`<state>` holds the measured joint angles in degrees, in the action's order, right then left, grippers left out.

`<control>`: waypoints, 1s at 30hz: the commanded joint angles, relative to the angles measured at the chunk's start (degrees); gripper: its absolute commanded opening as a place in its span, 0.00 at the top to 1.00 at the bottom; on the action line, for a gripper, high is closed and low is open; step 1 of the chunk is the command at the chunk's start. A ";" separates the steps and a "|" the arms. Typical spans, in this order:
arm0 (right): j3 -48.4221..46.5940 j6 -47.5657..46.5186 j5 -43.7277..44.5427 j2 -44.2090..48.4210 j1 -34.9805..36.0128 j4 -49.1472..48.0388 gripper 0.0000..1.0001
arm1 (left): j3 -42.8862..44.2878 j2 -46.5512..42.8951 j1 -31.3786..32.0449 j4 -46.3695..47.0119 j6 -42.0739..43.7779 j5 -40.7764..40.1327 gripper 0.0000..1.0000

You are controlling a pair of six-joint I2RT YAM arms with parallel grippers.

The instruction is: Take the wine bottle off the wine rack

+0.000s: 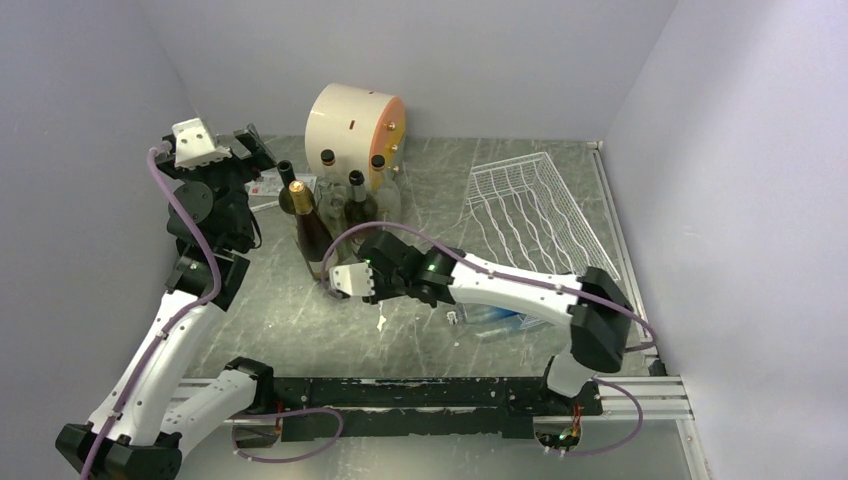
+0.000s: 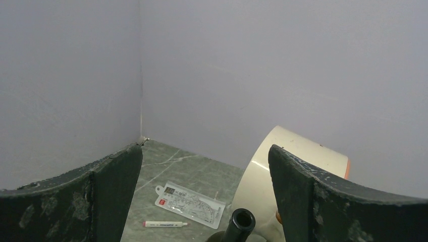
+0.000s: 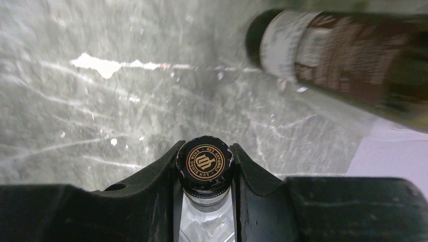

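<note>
Two fingers (image 3: 151, 181) of the right gripper (image 3: 206, 157) clamp the black-capped neck of a clear wine bottle (image 3: 204, 164). A dark labelled bottle (image 3: 353, 50) is just beside them. The wine rack (image 1: 535, 200) lies well off to its right. The left gripper (image 2: 204, 151) gapes wide.

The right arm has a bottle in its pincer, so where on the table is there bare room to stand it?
Bare table lies at the near side, between the left arm and the right pincer holding the wine bottle. Another bare strip runs between the standing bottles and the wine rack. The back left is crowded: bottles, drum, card, pen.
</note>
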<state>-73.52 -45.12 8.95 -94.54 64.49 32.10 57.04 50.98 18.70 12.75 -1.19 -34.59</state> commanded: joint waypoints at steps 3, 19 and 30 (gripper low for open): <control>-0.97 2.22 -4.11 11.50 0.28 -10.12 1.00 | -0.30 0.08 1.16 2.77 1.87 -1.74 0.02; 5.64 18.53 -16.01 17.26 -2.69 -35.81 1.00 | -0.67 -0.13 1.82 3.58 2.80 -2.58 0.02; -4.45 21.54 -10.88 9.00 -3.38 -29.26 1.00 | -0.53 -0.70 1.91 3.44 2.66 -2.42 0.02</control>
<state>-70.67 -24.51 -4.82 -83.42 61.52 9.43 56.77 50.96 20.21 14.17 0.93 -36.25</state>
